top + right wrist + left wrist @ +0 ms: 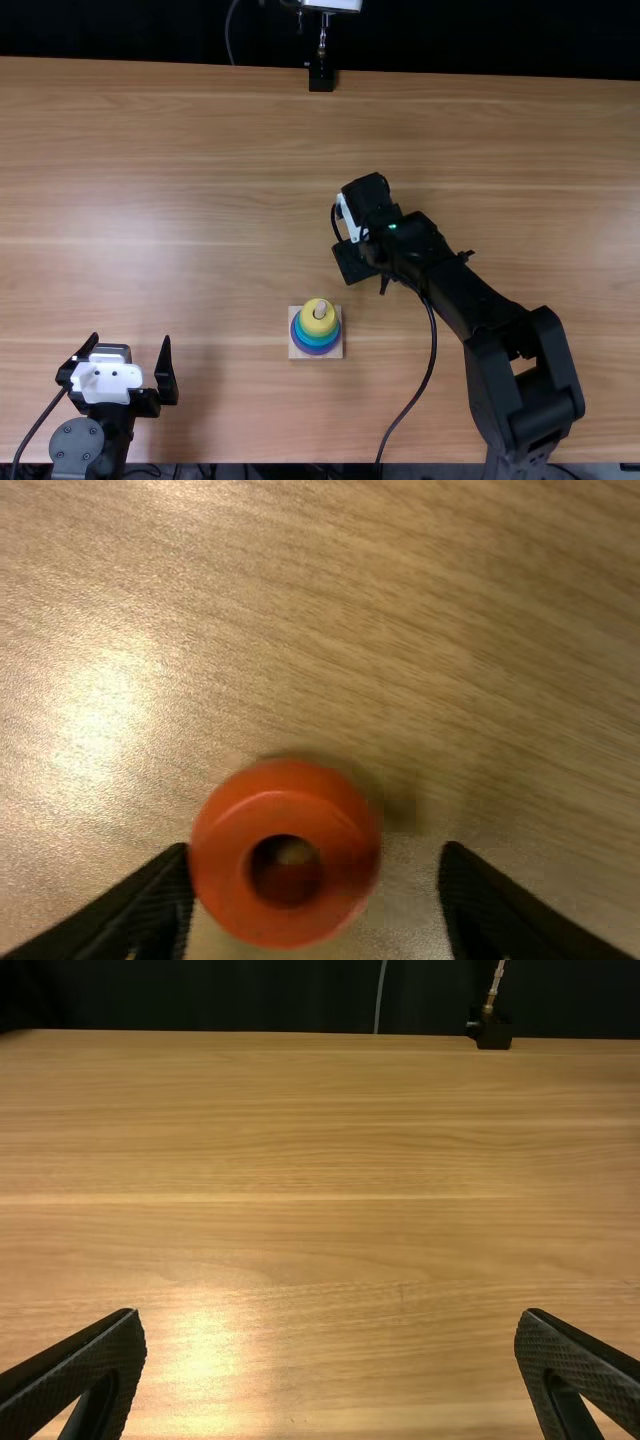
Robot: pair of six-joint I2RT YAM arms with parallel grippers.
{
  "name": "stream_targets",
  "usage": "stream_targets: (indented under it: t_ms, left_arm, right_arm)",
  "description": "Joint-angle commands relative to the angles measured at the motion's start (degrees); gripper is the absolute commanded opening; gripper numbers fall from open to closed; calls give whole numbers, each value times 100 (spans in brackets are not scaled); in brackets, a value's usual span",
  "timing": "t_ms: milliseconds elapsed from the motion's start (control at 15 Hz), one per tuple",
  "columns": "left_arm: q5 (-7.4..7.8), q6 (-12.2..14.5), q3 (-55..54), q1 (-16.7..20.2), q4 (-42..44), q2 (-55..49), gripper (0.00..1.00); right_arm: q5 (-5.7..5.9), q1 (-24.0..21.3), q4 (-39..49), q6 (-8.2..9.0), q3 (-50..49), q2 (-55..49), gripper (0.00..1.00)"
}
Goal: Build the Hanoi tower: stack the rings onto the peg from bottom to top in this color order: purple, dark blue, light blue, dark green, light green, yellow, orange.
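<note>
In the top view, my left gripper (pixel 130 342) stands open at the lower left, and my right gripper (pixel 355 262) is beyond the ring stack and slightly right of it. The square wooden base (pixel 297 352) holds stacked rings around its peg (pixel 320 309): a yellow ring (pixel 313 326) on top, blue tones beneath, a purple ring (pixel 315 351) lowest; green rings cannot be made out. My left gripper (pixel 330 1315) has nothing between its wide-apart fingers. In the right wrist view, an orange ring (pixel 225 880) lies between the open fingers of my right gripper (pixel 316 850), nearer one finger, its hole upward.
The brown table (pixel 180 180) stretches around the stack. A black-footed stand (pixel 321 78) is at its far edge, and a cable (pixel 425 380) from the right arm hangs to the right of the wooden base.
</note>
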Motion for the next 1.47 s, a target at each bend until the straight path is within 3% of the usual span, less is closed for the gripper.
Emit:
stream_targets:
  t_ms: [0,67,467,800,933,1000,1200,1400]
  left_arm:
    - [27,19,-600,14,-477,-67,100]
    - [27,19,-600,23,-477,-67,100]
    - [27,19,-600,23,-477,-67,100]
    - [27,19,-600,14,-477,-67,100]
    - [27,19,-600,14,-477,-67,100]
    - [27,19,-600,14,-477,-67,100]
    - [27,19,-600,14,-477,-67,100]
    - [27,19,-600,14,-477,-67,100]
  right_arm:
    - [48,128,5,32,212,96,7]
    - [38,155,5,42,204,96,0]
    - [17,208,-6,32,265,-10,0]
    - [-4,199,-206,-10,292,-977,0]
    - [-15,199,-733,-52,300,-1495,0]
    - [-47,208,-944,-63,327,-1688,0]
    - [-331,208,-1282,-95,450,-2005,0]
    - [-352,295,-1630,-168,467,-2400,0]
